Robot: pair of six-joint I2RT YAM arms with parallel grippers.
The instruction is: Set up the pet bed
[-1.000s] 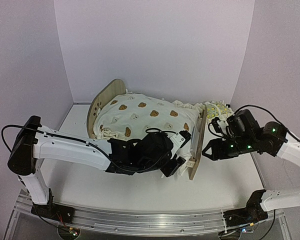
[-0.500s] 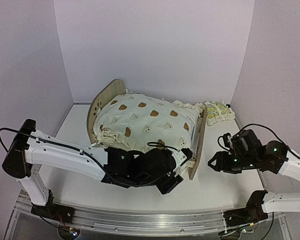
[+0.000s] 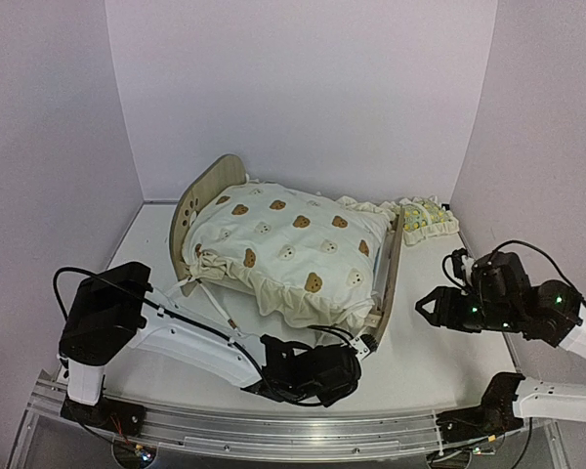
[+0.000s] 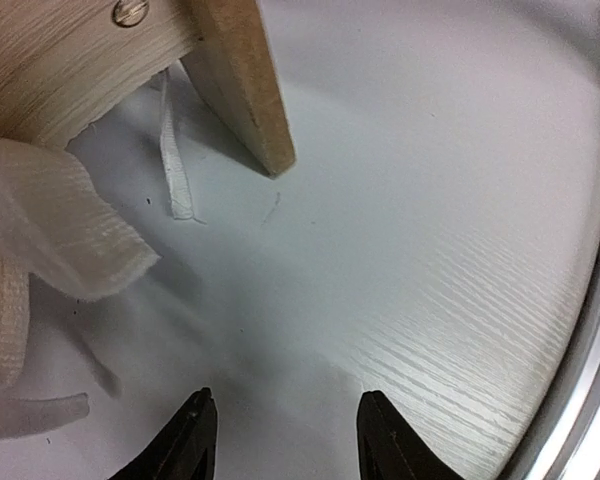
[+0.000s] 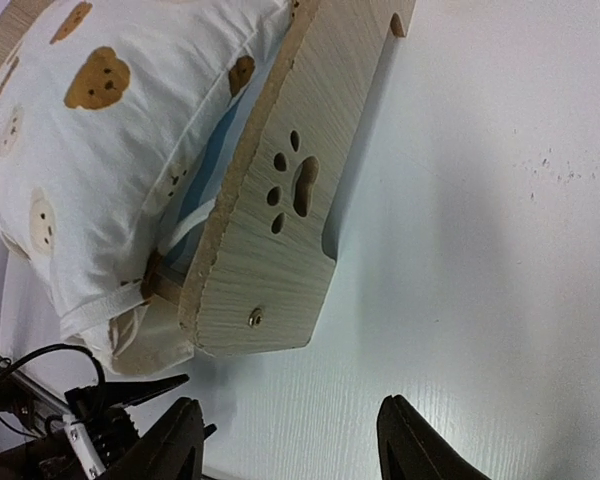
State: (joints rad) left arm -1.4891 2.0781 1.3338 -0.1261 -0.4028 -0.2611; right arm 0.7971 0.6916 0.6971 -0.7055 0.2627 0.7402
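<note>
The pet bed (image 3: pixel 389 274) stands mid-table, a light-wood frame with an arched board at each end. Its near end board (image 5: pixel 280 200) has a paw cutout, and the blue-and-white striped base (image 5: pixel 202 170) shows behind it. A cream bear-print cushion (image 3: pixel 293 239) lies on the bed and droops over its near side. My left gripper (image 3: pixel 356 344) is low on the table by the bed's near corner leg (image 4: pixel 242 80); it is open and empty (image 4: pixel 285 425). My right gripper (image 3: pixel 423 305) hovers to the right of the end board, also open and empty (image 5: pixel 290 435).
A small lemon-print pillow (image 3: pixel 426 217) lies at the back right against the wall. White fabric ties (image 4: pixel 175 165) from the cushion trail on the table beside the bed leg. Walls close in the left, back and right sides. A metal rail (image 3: pixel 273 430) runs along the near edge.
My left arm has let the cushion go and drawn back toward the near edge. The cushion has settled over the bed. My right gripper has backed away rightward from the end board and opened a little.
</note>
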